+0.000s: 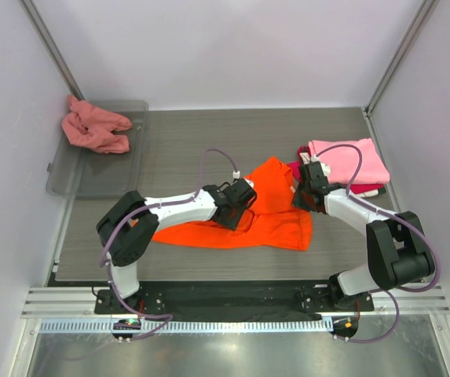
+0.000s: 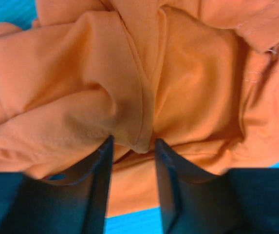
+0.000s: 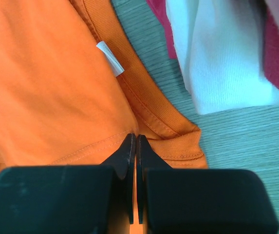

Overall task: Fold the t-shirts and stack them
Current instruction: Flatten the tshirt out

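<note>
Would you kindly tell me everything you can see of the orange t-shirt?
The orange t-shirt is bright orange, soft knit cloth. It lies rumpled and partly folded on the grey table between the two arms. A ribbed collar with a small white label inside it shows. The right claw is shut and seems to pinch the cloth beside the collar. The left claw stands open around a raised fold.

Looking down on a rumpled orange t-shirt (image 2: 193,87), creased in thick folds. Between the parted dark fingers of the left gripper (image 2: 133,144), one raised ridge of cloth
</note>
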Controlling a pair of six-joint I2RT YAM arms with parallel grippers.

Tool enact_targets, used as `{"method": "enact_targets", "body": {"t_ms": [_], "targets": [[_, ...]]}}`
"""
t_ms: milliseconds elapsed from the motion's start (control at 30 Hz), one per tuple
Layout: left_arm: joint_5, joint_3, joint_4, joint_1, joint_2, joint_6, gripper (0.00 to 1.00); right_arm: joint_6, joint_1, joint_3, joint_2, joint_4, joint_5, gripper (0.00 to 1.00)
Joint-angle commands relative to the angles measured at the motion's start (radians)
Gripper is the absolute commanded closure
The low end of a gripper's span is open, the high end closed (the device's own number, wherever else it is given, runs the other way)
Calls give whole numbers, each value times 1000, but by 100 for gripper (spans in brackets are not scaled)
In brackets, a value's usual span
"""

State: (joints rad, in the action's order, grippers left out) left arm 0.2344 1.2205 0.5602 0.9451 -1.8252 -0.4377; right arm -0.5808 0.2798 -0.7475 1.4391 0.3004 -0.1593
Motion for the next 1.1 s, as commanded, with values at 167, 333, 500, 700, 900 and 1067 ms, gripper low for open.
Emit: {"method": "enact_targets", "body": {"t_ms": [167, 333, 500, 700, 900, 1067], "targets": [[43, 25, -33, 7, 3, -10, 100, 12, -11, -18, -20, -7, -22, 99], [57, 33, 29, 6, 89, -4, 100, 13, -21, -33, -39, -4, -20, 99], [101, 66, 136, -78, 194, -38, 100, 19, -57, -119, -52, 28, -10, 99], [174, 73, 224, -302, 291, -148, 100, -1, -62, -289, -28, 51, 33, 99], [310, 74, 187, -439, 375, -171, 100, -10, -62, -495, 4, 83, 58, 99], [402, 183, 179, -548, 402, -154, 100, 4, -64, -755, 17, 153, 93, 99]]}}
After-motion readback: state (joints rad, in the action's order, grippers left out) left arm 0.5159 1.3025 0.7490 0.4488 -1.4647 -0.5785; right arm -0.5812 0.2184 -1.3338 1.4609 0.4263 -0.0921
